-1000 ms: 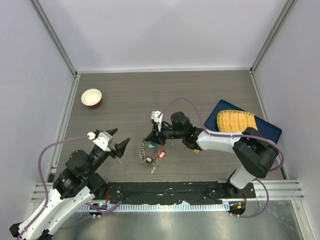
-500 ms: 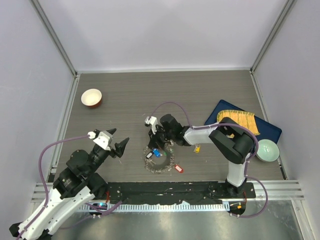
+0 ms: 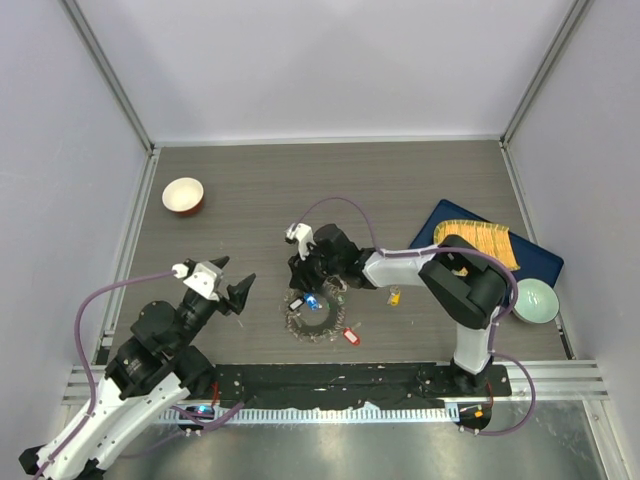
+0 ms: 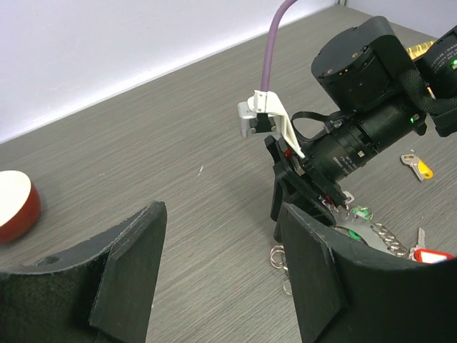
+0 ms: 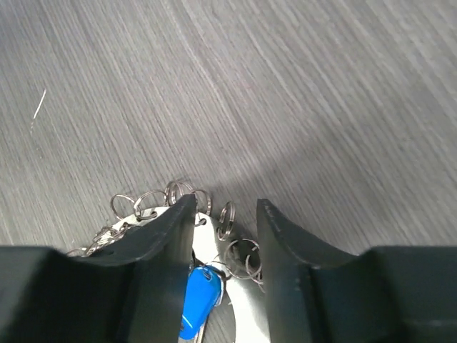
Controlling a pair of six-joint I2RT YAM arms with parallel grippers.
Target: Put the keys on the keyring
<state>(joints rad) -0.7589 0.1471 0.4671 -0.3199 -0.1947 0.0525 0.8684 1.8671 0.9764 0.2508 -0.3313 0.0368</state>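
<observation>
Tabletop [image 3: 400, 190]: grey wood
Keyring [image 3: 316, 318]: flat in the middle, blue key [image 3: 312, 302] on it
Right fingers [image 5: 161, 243]: I see them apart, just over the keyring
Left fingers [image 4: 128, 264]: wide apart, holding nothing, well away

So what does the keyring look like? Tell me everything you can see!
The keyring is a flat, shiny grey metal ring with a round hole in the middle and lots of little wire loops around its rim. It lies flat on the table. A key with a blue tag rests on it, and a key with a red tag lies at its edge. The right gripper is right over its rim, fingers apart on either side.
</observation>
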